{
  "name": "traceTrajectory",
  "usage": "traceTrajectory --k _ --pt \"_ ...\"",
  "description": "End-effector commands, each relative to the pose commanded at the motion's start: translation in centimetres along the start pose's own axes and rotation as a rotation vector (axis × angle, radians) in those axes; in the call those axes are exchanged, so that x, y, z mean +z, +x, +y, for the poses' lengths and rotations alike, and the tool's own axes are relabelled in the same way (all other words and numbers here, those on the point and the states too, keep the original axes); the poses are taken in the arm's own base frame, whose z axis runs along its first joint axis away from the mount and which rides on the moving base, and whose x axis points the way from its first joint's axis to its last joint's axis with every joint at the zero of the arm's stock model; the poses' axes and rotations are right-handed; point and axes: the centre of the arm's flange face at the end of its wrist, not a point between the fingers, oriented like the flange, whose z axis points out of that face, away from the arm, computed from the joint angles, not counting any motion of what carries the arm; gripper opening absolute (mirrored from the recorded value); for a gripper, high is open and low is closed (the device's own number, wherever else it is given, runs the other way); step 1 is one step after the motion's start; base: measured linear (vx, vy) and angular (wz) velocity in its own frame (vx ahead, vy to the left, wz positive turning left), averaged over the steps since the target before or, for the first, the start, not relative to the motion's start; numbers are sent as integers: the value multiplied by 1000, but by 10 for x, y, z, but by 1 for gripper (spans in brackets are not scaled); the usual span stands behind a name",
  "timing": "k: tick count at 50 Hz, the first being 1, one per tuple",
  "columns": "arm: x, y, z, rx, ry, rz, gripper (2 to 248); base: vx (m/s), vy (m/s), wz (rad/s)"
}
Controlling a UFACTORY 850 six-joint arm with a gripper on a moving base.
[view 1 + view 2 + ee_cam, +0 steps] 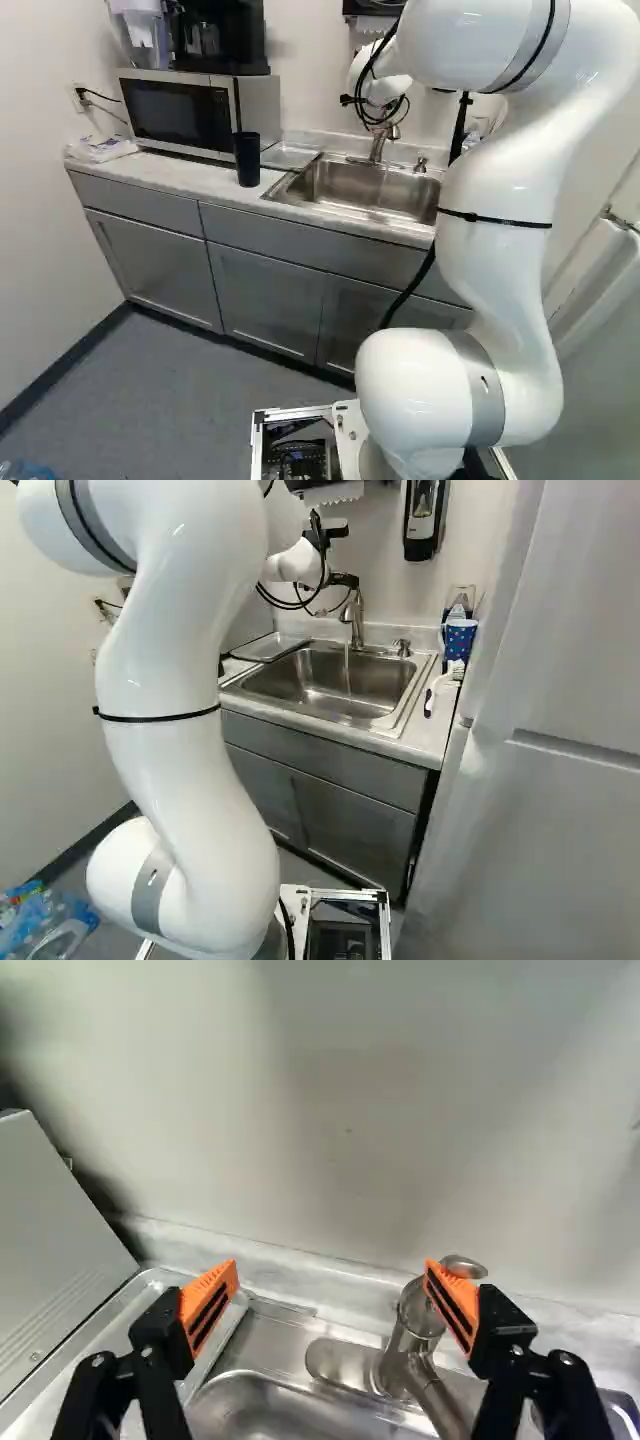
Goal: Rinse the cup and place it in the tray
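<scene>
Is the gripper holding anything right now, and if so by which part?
Nothing is held: the gripper is open, its fingers wide apart, and the black cup stands on the counter by the microwave.

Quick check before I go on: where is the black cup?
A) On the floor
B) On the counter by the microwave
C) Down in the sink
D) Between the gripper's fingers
B: the left base view shows the black cup standing on the counter, in front of the microwave's sink-side end, while the gripper is open up by the faucet.
</scene>
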Motion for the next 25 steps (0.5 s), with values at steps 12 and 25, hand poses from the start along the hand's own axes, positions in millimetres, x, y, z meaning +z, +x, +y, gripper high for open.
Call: traceTrajectory --k 12,25 --pt "-1 0 0 0 0 0 247 0 0 0" --pt "-20 -5 1 0 -2 -24 247 0 0 0"
